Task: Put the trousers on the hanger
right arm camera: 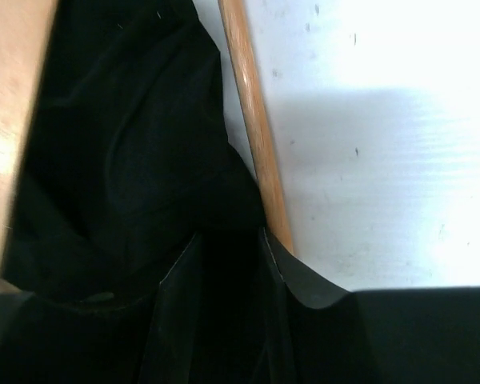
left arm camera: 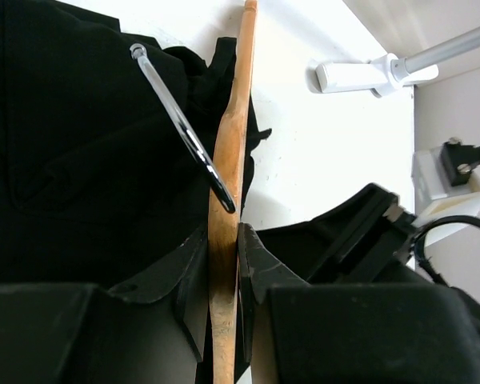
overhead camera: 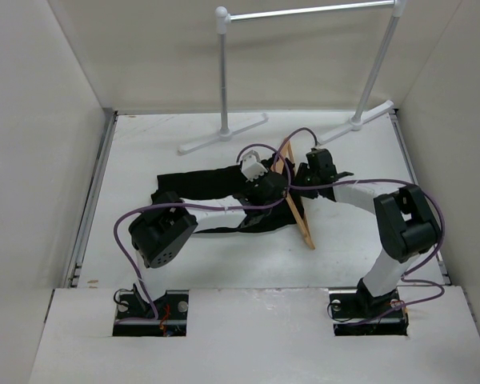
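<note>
1. My left fingers (left arm camera: 260, 264) are clamped on the wooden body of the hanger (left arm camera: 228, 152), just below the root of its metal hook (left arm camera: 180, 128). The wood runs straight away from the fingers, so the grip sits across its long axis.
2. From overhead, the hanger (overhead camera: 298, 210) lies mid-surface (overhead camera: 144, 144) with its long axis running near to far, leaning slightly toward my right at the near end.
3. The trousers (overhead camera: 204, 182) lie across that axis. Most of the fabric stretches out to the left of the hanger, and a smaller dark part shows on its right side by the right arm.
4. In the right wrist view, black cloth (right arm camera: 136, 160) fills the gap between the round bottom bar (right arm camera: 256, 136) and a blurred wooden edge at the left. I judge the cloth is threaded through the hanger's opening.
5. My right fingers (right arm camera: 300, 280) are down in that cloth, touching the bar. It is dark on dark, but they are still apart and closing.
6. The left arm is nearer the free fabric. I judge the coming move depends on drawing the cloth sideways over the bar, at right angles to the hanger's length.
7. The trousers look soft, plain black and bunched at the hanger.
</note>
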Controlling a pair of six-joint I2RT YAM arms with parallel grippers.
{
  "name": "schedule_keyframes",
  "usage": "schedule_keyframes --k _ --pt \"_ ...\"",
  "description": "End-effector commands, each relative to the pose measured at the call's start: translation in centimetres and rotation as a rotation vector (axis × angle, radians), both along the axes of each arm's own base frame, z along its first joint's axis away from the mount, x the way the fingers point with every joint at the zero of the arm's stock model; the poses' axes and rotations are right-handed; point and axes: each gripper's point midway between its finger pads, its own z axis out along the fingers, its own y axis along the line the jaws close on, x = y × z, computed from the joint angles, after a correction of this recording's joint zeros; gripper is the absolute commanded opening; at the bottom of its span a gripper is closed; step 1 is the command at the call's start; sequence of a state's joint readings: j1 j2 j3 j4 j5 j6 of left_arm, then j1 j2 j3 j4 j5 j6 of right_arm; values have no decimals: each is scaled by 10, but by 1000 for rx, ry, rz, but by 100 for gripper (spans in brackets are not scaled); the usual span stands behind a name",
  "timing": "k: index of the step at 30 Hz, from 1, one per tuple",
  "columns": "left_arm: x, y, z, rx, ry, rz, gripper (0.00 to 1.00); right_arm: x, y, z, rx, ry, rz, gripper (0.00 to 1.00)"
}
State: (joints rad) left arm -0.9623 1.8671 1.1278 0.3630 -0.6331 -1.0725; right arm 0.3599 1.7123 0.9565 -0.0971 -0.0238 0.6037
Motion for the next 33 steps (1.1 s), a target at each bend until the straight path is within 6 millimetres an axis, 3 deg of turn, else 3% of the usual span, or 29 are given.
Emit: schedule_keyframes --k 1,7,11,15,18,24,30,33 --pt "-7 10 -24 71 47 -11 1 -1 7 -2 0 8 22 39" --pt "-6 18 -28 80 54 -2 1 3 11 9 20 -2 22 6" --pt "-6 29 -31 92 61 11 1 9 9 44 76 -78 -4 3" --pt "-5 48 -32 107 67 32 1 16 -7 82 117 -148 -52 2" --pt "-7 61 -35 124 74 38 1 19 -23 97 137 -170 -92 2" --pt "-17 89 -34 170 74 44 1 21 -52 101 148 -178 -156 2" --pt "-27 127 -23 251 55 63 1 21 -76 86 135 -149 -218 3" --pt "-28 136 -14 291 42 49 1 23 -83 80 139 -134 -241 3"
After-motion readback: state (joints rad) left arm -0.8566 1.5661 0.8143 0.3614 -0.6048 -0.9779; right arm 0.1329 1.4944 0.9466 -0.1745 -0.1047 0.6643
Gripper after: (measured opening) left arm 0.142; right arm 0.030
